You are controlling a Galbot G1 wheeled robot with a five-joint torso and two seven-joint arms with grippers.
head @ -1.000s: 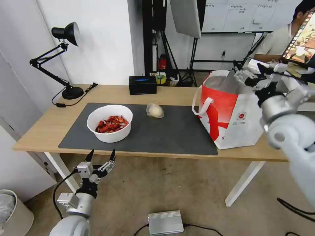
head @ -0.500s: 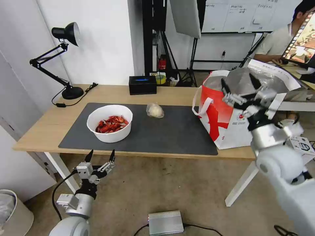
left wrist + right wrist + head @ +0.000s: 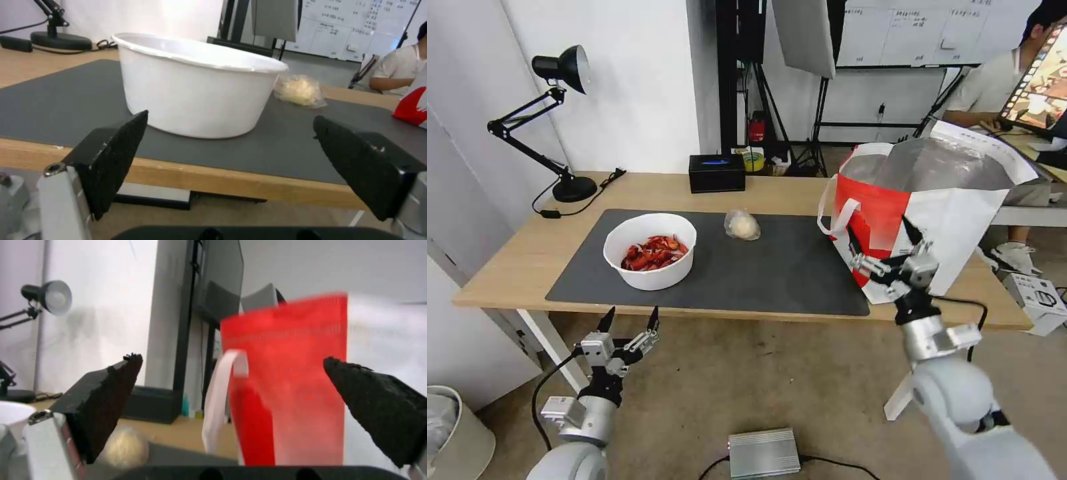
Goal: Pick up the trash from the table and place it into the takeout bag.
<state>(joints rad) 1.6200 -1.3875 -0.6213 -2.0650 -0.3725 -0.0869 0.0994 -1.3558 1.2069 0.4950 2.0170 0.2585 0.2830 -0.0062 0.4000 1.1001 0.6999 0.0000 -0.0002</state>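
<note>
**Both grippers spread, holding nothing**

Standing on the right end of the table [image 3: 527, 257]: the takeout bag [image 3: 954, 220], mouth gaping, silver lining showing, white strap handle [image 3: 839, 213] hanging down its red side. Hovering just in front of the bag's red face, well above the table top near its front edge: the right gripper [image 3: 884, 245], fingers spread wide, gripping nothing. Showing between those dark pads in the right wrist view: the red panel of the bag [image 3: 289, 380] and the looped strap [image 3: 220, 396].

Held in front of the table's front edge, ahead of the bowl: the left gripper [image 3: 630, 319], fingers likewise parted and pointing up, carrying nothing. Framing the white bowl [image 3: 195, 83] between the two black pads [image 3: 118, 156] in the left wrist view, apart from it, with the table edge lying between.

Resting on the left half of the dark grey mat [image 3: 787, 267]: the white bowl of red crayfish shells [image 3: 650, 250], upright. Lying farther back on the mat, near its rear edge and between bowl and bag: the small clear bag with a pale lump [image 3: 742, 225], touching neither. Sitting behind the mat on bare wood: a black tissue box [image 3: 716, 173]. Standing at the table's far left corner: a black desk lamp [image 3: 557, 120], its cord trailing over the wood.
</note>
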